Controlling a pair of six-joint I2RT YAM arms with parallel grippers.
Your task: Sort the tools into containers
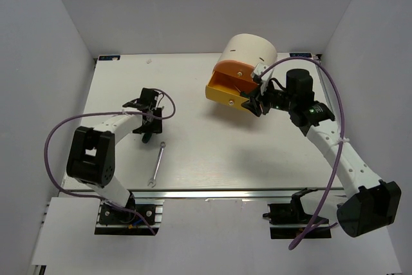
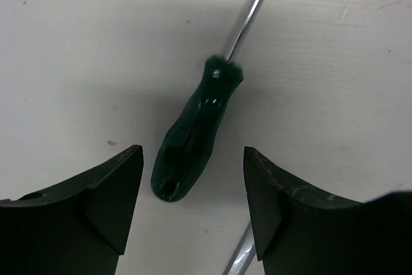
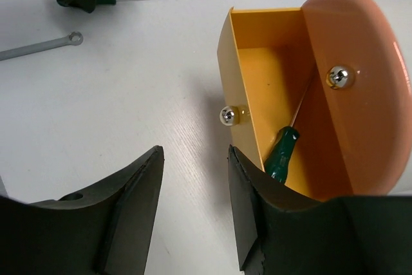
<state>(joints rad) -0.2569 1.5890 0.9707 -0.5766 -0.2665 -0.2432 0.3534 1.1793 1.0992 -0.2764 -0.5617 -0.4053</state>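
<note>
**One screwdriver in the yellow drawer, another between open jaws**

On the white bench, we see the left jaws standing wide over a thin screwdriver with a green-and-black handle. One jaw is on either side of the handle and neither touches it. The tool lies flat, its steel shaft pointing away from the arm. A small silver combination wrench lies near it, closer to the arms' bases. Across the bench, the right jaws hang partly apart with nothing between them, just in front of the pulled-out yellow drawer of the cream drum-shaped cabinet. In that drawer lies a second green-handled screwdriver, its shaft running back under the orange drawer front above. Both fronts carry small shiny knobs.
</note>
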